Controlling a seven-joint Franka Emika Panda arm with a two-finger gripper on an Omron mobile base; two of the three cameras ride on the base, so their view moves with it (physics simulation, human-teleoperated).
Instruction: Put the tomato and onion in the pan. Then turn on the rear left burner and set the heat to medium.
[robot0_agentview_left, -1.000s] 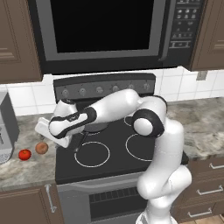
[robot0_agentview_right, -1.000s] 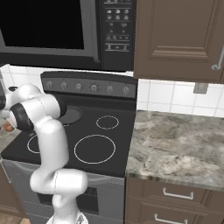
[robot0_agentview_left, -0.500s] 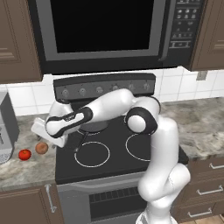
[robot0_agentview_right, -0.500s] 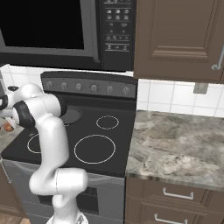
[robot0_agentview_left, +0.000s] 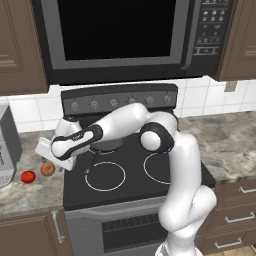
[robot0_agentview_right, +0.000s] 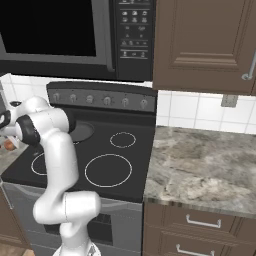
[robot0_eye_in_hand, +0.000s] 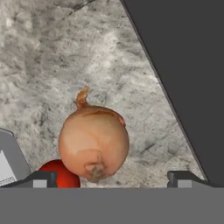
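Observation:
The onion (robot0_eye_in_hand: 94, 142), tan-orange with a dry tip, lies on the speckled counter just below my open gripper (robot0_eye_in_hand: 111, 179), between the fingertips' line and not touched. The red tomato (robot0_eye_in_hand: 60, 175) sits right behind it, partly hidden. In the left base view the onion (robot0_agentview_left: 47, 169) and tomato (robot0_agentview_left: 28, 176) rest left of the stove, with the gripper (robot0_agentview_left: 56, 160) hanging close above the onion. The black pan (robot0_agentview_left: 107, 145) stands on the stove's rear left, its handle (robot0_agentview_left: 92, 163) pointing forward. The rear left burner is hidden under the pan (robot0_agentview_right: 80, 132).
A grey coffee machine stands at the counter's left end, and its corner (robot0_eye_in_hand: 9, 159) shows near the tomato. The stovetop's black edge (robot0_eye_in_hand: 188, 87) runs just right of the onion. Knobs (robot0_agentview_left: 112, 103) line the stove's back panel under the microwave (robot0_agentview_left: 115, 35).
The hand has swung left off the stove's edge and sunk a little toward the onion. The jaws stayed open; the onion, tomato and pan have not moved.

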